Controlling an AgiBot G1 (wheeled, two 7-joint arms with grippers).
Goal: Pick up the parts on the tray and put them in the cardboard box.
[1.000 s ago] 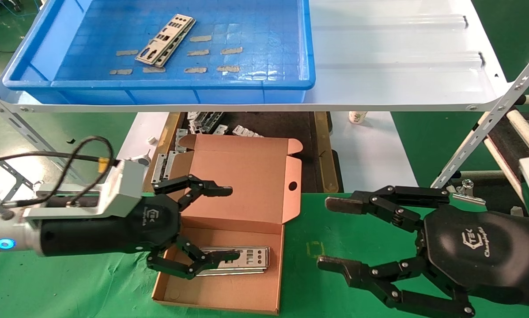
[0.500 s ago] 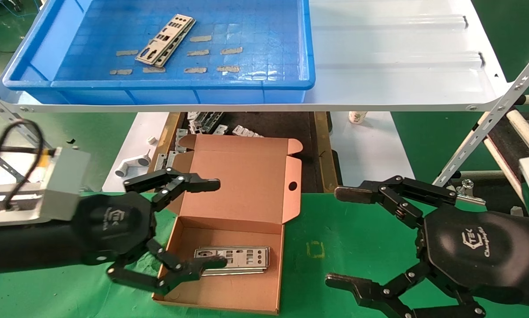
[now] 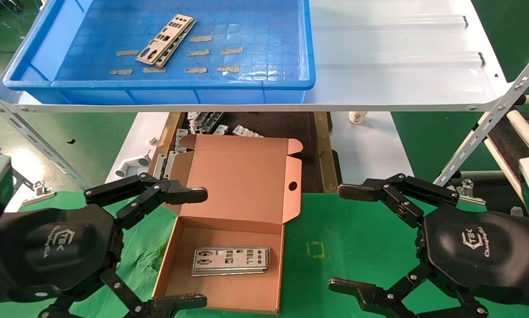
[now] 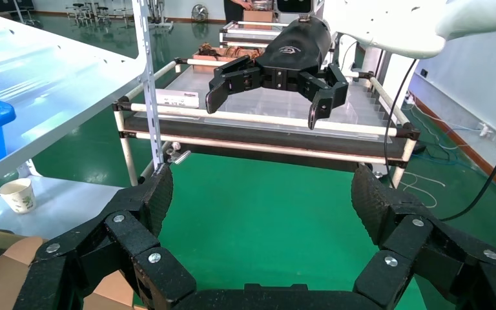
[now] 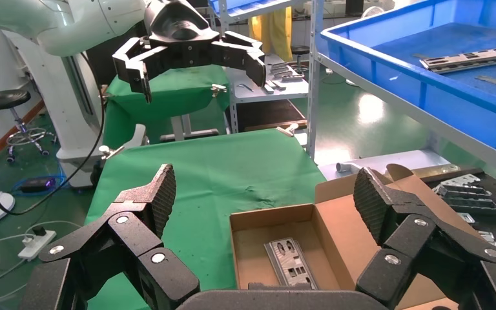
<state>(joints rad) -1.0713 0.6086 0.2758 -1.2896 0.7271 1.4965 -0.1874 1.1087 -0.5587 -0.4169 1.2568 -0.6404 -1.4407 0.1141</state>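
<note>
White "TEK" logo with a script word beneath, not fully legible, printed on the black housing of the left gripper and of the right gripper.

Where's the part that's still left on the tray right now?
In the head view, the remaining part lies diagonally on the floor of the blue tray, left of centre, among the tan tape patches.

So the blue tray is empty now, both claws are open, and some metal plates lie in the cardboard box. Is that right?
Not quite: the tray is not empty. The head view shows parts lying in it. The rest holds: the left gripper and right gripper are open, and plates lie in the cardboard box.
</note>
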